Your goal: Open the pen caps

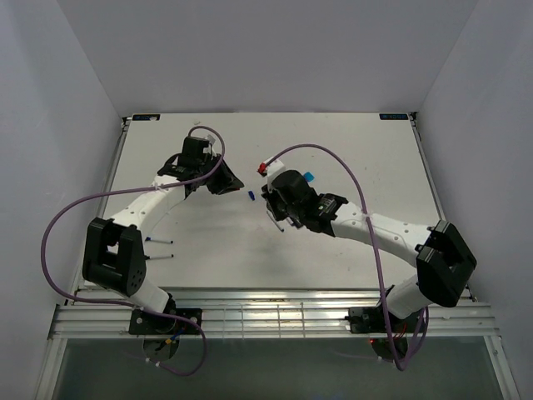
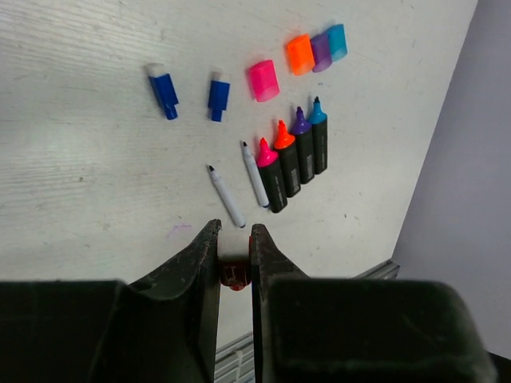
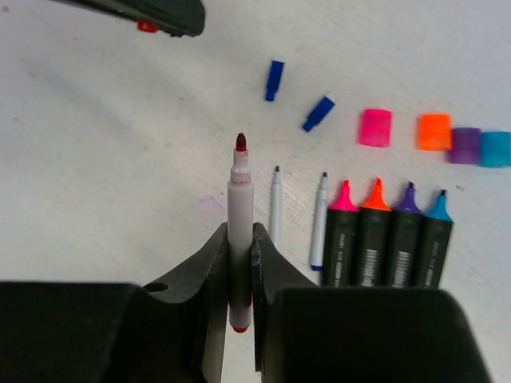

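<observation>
I see bright, even overhead light and soft shadows on the table, with the left gripper and right gripper rendered dark and slightly soft.

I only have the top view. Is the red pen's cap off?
Observer: Yes. The right gripper is shut on a white pen whose red tip is bare.
Operator: Where's its cap?
Observer: The red cap is pinched in the left gripper.
Operator: Any capped pens on the table?
Observer: Two thin ones, at the left. Four markers and two other thin pens lie uncapped, with loose caps beyond them.
</observation>
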`<state>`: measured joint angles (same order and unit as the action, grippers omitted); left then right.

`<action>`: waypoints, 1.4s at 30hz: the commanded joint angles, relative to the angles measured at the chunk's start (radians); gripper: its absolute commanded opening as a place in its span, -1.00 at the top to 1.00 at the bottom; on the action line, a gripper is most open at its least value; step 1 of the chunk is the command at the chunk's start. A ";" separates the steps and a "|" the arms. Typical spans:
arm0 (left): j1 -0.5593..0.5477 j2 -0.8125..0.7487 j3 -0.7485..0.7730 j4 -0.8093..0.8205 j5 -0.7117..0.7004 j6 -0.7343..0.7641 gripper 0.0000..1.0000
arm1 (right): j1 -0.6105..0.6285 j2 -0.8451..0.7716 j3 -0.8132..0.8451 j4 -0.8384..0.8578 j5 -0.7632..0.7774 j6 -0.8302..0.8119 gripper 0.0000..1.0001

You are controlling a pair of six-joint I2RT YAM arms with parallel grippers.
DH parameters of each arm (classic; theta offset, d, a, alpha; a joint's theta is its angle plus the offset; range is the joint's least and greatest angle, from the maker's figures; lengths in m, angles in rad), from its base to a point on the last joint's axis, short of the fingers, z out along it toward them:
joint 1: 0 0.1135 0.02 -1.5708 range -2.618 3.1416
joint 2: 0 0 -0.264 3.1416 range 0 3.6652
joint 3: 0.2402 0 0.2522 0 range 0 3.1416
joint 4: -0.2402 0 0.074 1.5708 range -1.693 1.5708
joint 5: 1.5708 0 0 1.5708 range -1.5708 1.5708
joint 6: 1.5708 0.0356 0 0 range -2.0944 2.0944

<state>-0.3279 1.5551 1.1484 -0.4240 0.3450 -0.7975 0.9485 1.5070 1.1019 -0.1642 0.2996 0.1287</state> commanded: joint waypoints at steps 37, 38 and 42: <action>-0.007 0.405 0.086 0.050 -0.132 0.018 0.09 | -0.068 0.266 -0.137 0.233 -0.244 0.011 0.54; -0.007 0.407 0.086 0.044 -0.132 0.014 0.05 | -0.073 0.268 -0.137 0.233 -0.246 0.009 0.50; -0.007 0.405 0.085 0.028 -0.138 0.006 -0.13 | -0.085 0.277 -0.134 0.232 -0.238 0.000 0.35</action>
<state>-0.3313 1.9480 1.2335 -0.3473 0.2485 -0.7937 0.8738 1.7752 0.9653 0.0338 0.0372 0.1486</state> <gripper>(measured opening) 0.555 0.309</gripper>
